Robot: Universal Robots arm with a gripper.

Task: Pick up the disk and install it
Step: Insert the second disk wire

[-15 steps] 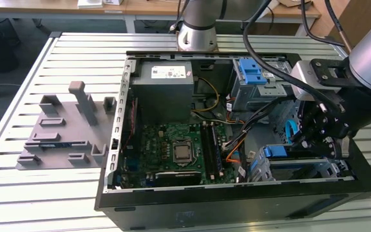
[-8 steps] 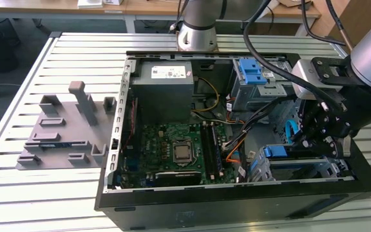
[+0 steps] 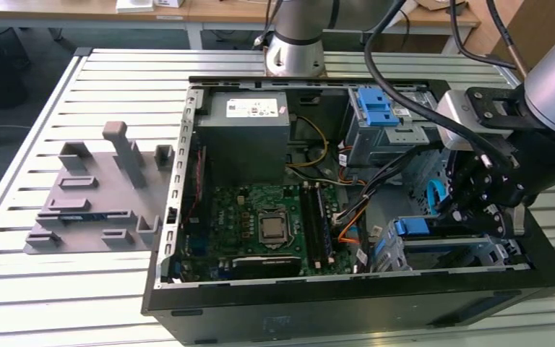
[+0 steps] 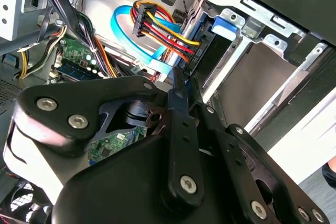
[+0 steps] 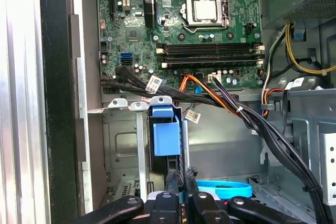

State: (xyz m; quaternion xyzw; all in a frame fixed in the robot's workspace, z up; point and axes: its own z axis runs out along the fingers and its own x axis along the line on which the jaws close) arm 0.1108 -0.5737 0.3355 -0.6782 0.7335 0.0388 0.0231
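Gripper (image 3: 456, 213) sits low in the right of the exterior view, dipped into the open PC case (image 3: 355, 293). In both wrist views the two black fingers (image 5: 175, 184) are pinched pretty much together, most likely gripping something thin, though I can't see what.

The disk (image 5: 167, 137) is just past the fingertips, standing on edge in the metal drive cage (image 5: 123, 145) w/ its blue plastic tab facing the gripper. Fingertips are v close to it, but can't tell if they actually touch. In the second wrist view the gripper (image 4: 185, 82) points straight at the disk's (image 4: 207, 56) dark side w/ the blue rail. A multicolour power lead (image 4: 157, 24) runs to its end, and a flat light-blue data cable (image 4: 123, 30) loops just beside it. In the exterior view the disk (image 3: 415, 227) shows as a blue bit in the lower right bay, right next to the gripper.

Further in: the green motherboard (image 3: 268, 224) fills the mid of the case, w/ the CPU socket (image 3: 272, 225) near its centre. Beyond that is a grey box (image 3: 248, 137) w/ a small white label, and to the exterior view's right of it a blue ridged latch (image 3: 379, 108) on the upper cage.

Well apart, at the exterior view's left, a grey fixture block (image 3: 95, 195) lies on the slatted metal table (image 3: 66, 289).
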